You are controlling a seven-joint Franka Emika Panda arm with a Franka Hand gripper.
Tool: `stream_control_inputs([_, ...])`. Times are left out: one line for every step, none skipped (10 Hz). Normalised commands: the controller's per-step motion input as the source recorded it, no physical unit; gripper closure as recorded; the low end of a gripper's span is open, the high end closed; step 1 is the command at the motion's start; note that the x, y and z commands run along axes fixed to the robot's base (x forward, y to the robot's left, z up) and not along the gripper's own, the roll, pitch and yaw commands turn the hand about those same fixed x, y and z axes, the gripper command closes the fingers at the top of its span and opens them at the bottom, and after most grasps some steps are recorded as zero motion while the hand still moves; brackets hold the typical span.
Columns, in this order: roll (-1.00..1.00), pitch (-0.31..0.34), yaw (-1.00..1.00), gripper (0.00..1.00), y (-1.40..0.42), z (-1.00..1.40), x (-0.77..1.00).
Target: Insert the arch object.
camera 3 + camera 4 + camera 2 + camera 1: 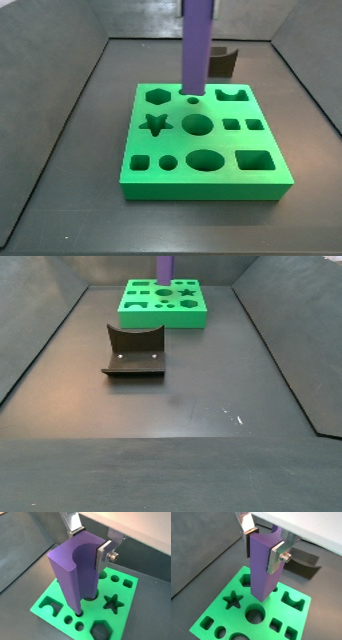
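Observation:
No small dark olive-brown arch object shows in any view. My gripper (263,544) is shut on a tall purple bar (261,567) with a rounded groove down one side, also clear in a wrist view (73,577). The bar stands upright over the back middle of the green board (201,185). Its lower end (193,92) is at the board's top, between the hexagon hole (160,95) and the arch-shaped hole (231,96). Whether it touches, I cannot tell. In both side views the gripper is cut off above the picture.
The dark fixture (134,351) stands on the grey floor away from the board (134,318), and shows behind it in a side view (223,62). Grey walls close in the floor on the sides. The board has star, round and square holes.

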Motion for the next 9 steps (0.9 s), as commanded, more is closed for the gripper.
stream_control_inputs([0.07,0.0,-0.53,1.0,0.07,-0.07,0.7])
stream_control_inputs([0.15,0.0,-0.73,1.0,0.15,-0.2,0.47])
stream_control_inputs([0.16,0.0,-0.75,1.0,0.14,-0.21,0.43])
stream_control_inputs([0.15,0.0,-0.76,1.0,0.14,-0.19,0.43])
stream_control_inputs([0.0,-0.003,-0.84,1.0,0.18,0.0,0.35])
stream_control_inputs([0.0,0.0,-0.84,1.0,0.19,0.0,0.34])
stream_control_inputs([0.0,0.0,-0.84,1.0,0.19,0.01,0.33])
stream_control_inputs([0.0,0.0,-0.84,1.0,0.19,0.01,0.33])
stream_control_inputs([0.0,0.0,-0.84,1.0,0.19,0.0,0.3])
